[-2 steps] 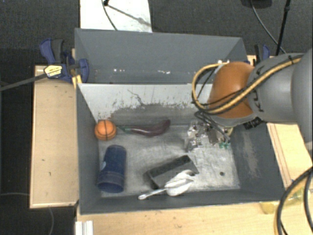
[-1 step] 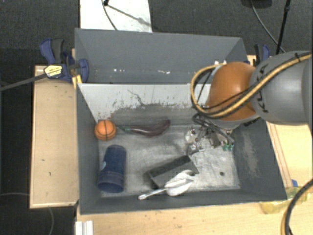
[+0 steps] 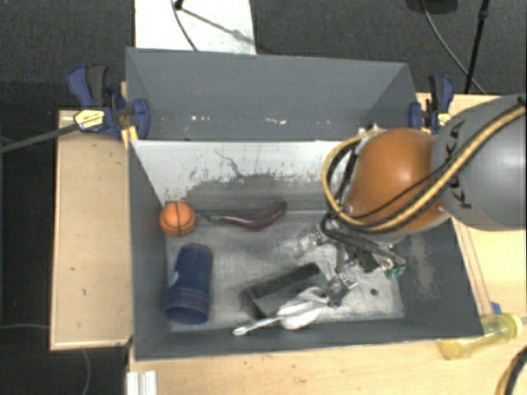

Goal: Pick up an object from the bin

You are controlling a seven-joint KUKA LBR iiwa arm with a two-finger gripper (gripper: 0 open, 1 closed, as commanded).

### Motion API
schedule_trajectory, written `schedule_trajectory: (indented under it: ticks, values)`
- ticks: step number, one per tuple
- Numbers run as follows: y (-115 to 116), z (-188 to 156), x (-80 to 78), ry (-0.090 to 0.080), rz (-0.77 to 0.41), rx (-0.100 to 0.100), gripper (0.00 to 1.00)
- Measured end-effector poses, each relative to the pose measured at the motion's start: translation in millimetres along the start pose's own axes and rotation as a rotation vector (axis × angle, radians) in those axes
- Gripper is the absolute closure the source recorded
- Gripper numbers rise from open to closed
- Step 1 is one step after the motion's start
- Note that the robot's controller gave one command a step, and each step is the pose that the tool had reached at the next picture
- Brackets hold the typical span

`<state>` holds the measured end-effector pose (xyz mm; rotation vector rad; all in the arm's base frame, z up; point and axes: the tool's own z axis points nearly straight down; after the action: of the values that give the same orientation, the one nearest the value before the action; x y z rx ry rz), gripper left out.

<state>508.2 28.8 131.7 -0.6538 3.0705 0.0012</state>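
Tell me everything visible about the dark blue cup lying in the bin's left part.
The dark blue cylindrical cup, plastic by its look, lies on its side on the floor of the grey metal bin, in its left part. Its wider end, seemingly the open mouth, faces the near wall; the other end points at the small orange ball just beyond it. Nothing rests on it.

In the bin (image 3: 272, 97), a ball (image 3: 177, 218) sits behind a cup (image 3: 189, 285) (both left), a block (image 3: 278, 290) to their right.

Dark floor (image 3: 49, 23) all round w/ black cables (image 3: 480, 31) top rt & left, white sheet (image 3: 206, 15) top ctr
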Motion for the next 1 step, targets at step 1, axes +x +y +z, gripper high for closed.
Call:
schedule_trajectory:
  ticks: [1]
  values:
    - [-0.1, 0.0, 0.0, 0.000, 0.000, 0.000, 0.00]
